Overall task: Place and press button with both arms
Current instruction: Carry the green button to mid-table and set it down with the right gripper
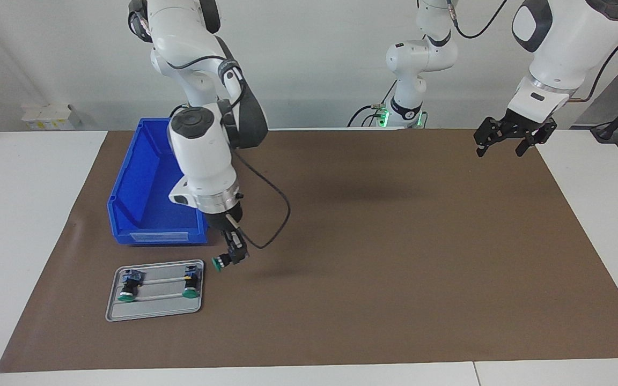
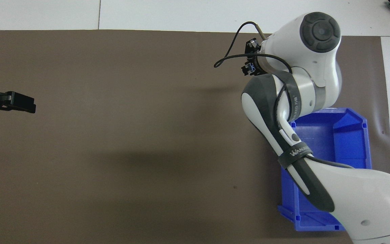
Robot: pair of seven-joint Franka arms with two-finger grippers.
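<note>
Brown matting [image 1: 373, 257] covers most of the white table [image 1: 19, 225], and both arms are up over it. The right gripper [image 1: 232, 253] hangs low above the mat, its fingers clamped on the button [image 1: 220, 262], which sticks out sideways from the fingertips with its green cap turned toward the right arm's end of the table and its dark body caught between the pads. In the overhead view that gripper [image 2: 251, 64] is mostly hidden under the arm's own wrist, with only a bit of black and blue showing at its edge. Just below and beside the held button, toward the right arm's end, lies a grey metal tray [image 1: 154, 308] with two more green-capped switches [image 1: 129, 285] [image 1: 191, 283] resting on it, apart from each other. Close on the robots' side of the gripper sits a blue plastic bin [image 1: 142, 214], its front wall near the tray. The left gripper [image 1: 505, 143] waits in the air well away, above the mat's edge at the left arm's end of the table, its fingers spread apart and holding nothing; the overhead view catches it [image 2: 22, 103] as a dark shape at the frame's edge.
</note>
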